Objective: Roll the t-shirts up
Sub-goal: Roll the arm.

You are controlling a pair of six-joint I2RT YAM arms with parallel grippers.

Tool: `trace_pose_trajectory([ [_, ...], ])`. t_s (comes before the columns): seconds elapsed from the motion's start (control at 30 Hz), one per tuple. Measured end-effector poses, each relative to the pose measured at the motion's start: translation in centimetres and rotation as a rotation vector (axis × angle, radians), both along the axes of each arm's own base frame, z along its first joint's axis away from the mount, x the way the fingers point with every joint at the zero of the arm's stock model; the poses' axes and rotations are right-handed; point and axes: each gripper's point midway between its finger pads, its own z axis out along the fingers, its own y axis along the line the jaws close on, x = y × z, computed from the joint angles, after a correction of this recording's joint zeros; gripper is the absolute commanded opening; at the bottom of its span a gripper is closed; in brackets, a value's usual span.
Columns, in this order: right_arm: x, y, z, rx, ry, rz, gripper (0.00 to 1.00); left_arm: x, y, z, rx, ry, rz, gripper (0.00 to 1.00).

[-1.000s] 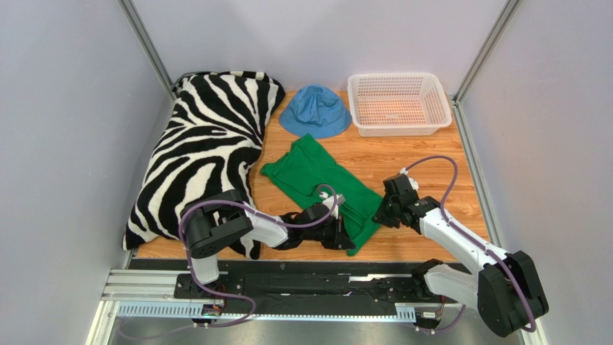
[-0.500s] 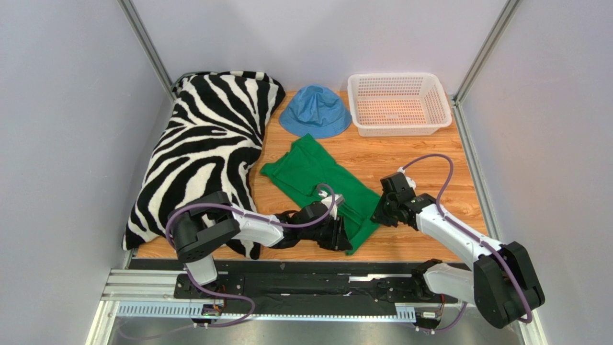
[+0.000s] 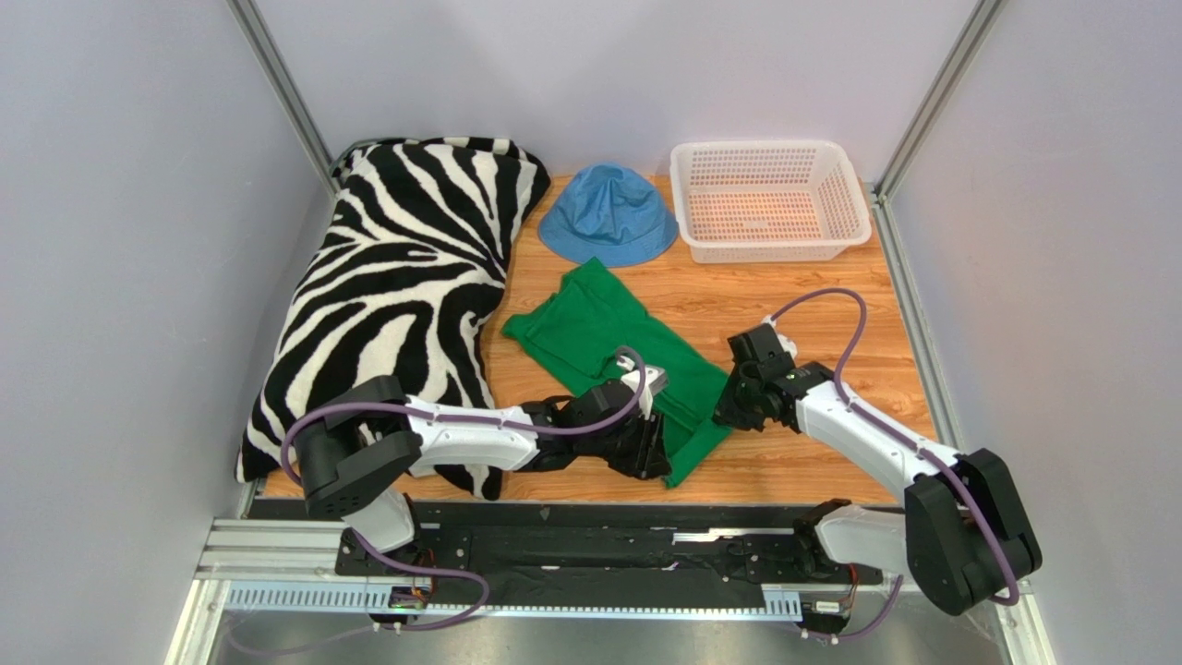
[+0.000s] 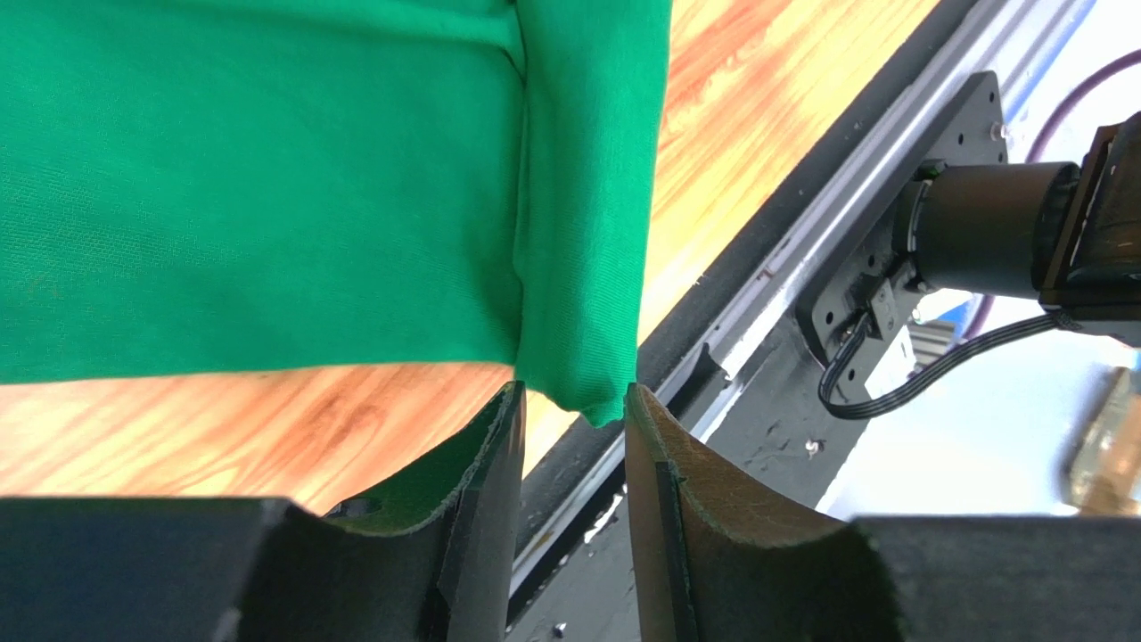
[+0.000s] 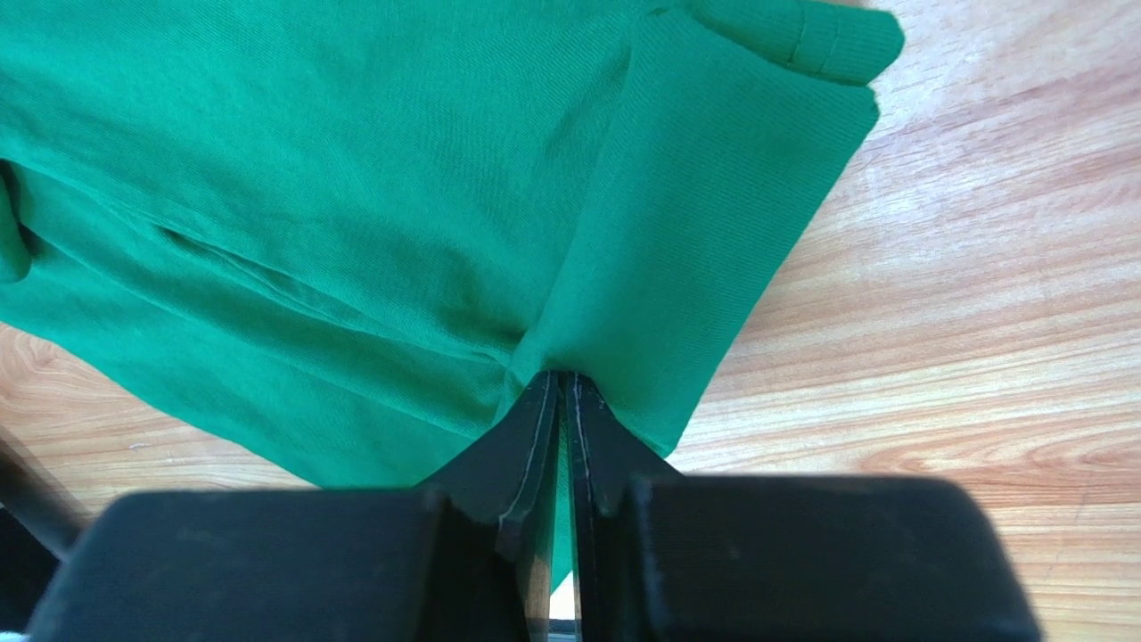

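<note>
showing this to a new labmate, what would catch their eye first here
The big black-and-white zebra pillow along the left side of the table grabs attention first. Next is the bright green t-shirt at the centre, with the right claw pinched shut on a fold of it and the left claw open around a near corner. A blue hat and white basket sit at the back.

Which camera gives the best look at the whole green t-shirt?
Top external: nearly the whole t-shirt shows. The left wrist view has only one corner at the open left gripper; the right wrist view only cloth pinched by the right gripper.
</note>
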Motion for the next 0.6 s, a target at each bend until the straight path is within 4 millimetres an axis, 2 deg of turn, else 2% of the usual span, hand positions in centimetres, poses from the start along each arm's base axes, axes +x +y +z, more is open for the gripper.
trace_pose_trajectory([
  [0.23, 0.0, 0.0, -0.2, -0.018, 0.02, 0.011, 0.09, 1.3, 0.1, 2.0, 0.028, -0.093, -0.005, 0.44],
  [0.33, -0.1, 0.0, -0.1, -0.021, 0.021, 0.013, 0.09, 2.0, -0.6, 3.3, 0.025, -0.132, -0.009, 0.44],
  [0.43, -0.1, 0.0, -0.1, -0.025, 0.025, 0.015, 0.08, 2.9, -2.2, 4.4, 0.008, -0.159, -0.013, 0.44],
  [0.5, -0.2, 0.0, -0.1, -0.027, 0.026, 0.016, 0.08, 3.5, -3.3, 4.5, 0.005, -0.167, -0.015, 0.44],
  [0.6, -0.2, -0.1, -0.2, -0.033, 0.025, 0.019, 0.08, 4.0, -4.2, 3.2, 0.028, -0.158, -0.015, 0.43],
])
